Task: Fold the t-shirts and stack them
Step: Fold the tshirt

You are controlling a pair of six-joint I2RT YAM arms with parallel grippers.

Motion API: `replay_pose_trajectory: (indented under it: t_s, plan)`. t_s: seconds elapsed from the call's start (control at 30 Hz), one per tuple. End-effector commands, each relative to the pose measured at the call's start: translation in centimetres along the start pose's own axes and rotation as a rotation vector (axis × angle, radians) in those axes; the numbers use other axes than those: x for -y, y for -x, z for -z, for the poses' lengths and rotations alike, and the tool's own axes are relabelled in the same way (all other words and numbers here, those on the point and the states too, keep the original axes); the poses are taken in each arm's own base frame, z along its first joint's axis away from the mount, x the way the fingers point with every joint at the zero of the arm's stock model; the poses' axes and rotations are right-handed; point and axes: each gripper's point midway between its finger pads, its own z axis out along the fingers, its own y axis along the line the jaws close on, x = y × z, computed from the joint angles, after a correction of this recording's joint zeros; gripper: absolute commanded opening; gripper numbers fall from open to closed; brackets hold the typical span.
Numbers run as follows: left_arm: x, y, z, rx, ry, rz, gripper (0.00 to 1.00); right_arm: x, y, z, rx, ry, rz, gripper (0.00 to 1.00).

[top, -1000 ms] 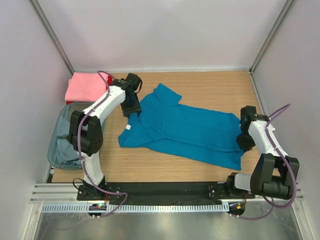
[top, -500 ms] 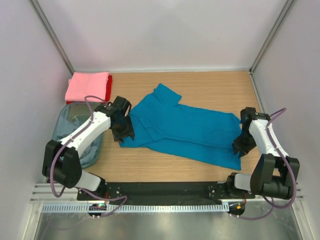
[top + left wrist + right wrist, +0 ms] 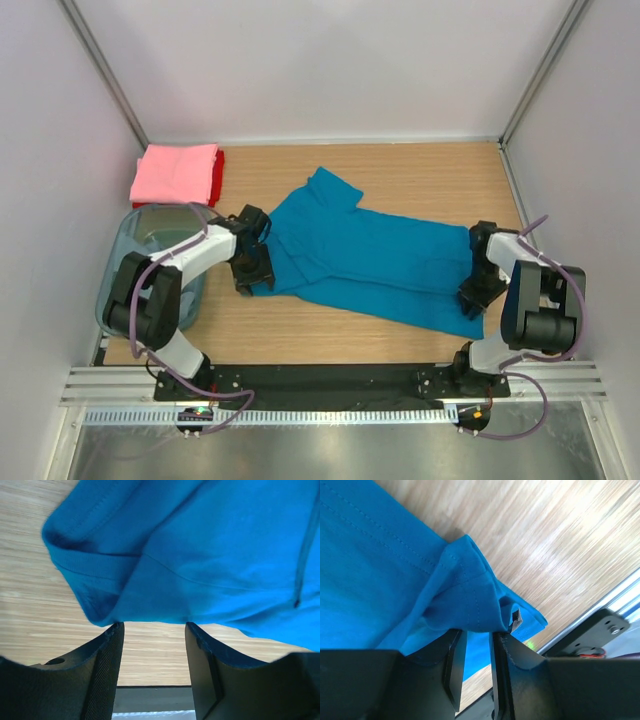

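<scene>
Teal t-shirt (image 3: 380, 260) — hem not yet pinched by right gripper (image 3: 478, 641), left gripper (image 3: 154, 630) gaping.

Text on the teal t-shirt (image 3: 370, 255): we read none.
Text on the tabletop (image 3: 420, 170): we read none.
Labels, brands, numbers: we make out none in any view.

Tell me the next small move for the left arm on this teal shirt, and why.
Probably ease the left gripper forward over the edge of the teal t-shirt and close. Its jaws stand open with only bare table between them and the cloth's edge just ahead, while the right gripper stands a little open at a bunched corner at the other end.
</scene>
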Motion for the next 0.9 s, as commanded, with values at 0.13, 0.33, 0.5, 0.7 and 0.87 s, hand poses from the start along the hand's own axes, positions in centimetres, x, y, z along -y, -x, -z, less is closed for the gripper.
replay_pose_trajectory:
  t_s: [0.13, 0.33, 0.5, 0.7, 0.87]
  plan:
    - [-2.0, 0.7, 1.0, 0.076, 0.1, -0.015, 0.52, -1.5, 6.2, 0.3, 0.198, -0.041, 0.057, 0.32]
    - [0.2, 1.1, 4.0, 0.115, -0.006, -0.018, 0.54, -3.8, 9.4, 1.2, 0.232, -0.033, 0.109, 0.32]
    - [1.4, -0.9, 4.1, 0.06, -0.087, -0.056, 0.54, -2.2, 9.6, 5.2, 0.186, -0.095, 0.097, 0.33]
    - [0.8, -1.7, 2.3, 0.041, -0.081, -0.074, 0.57, -0.1, 3.3, 6.2, 0.071, 0.015, -0.072, 0.39]
    - [1.1, -1.4, 0.4, 0.01, -0.062, -0.086, 0.57, 0.2, 1.6, 3.4, 0.044, 0.016, -0.127, 0.42]
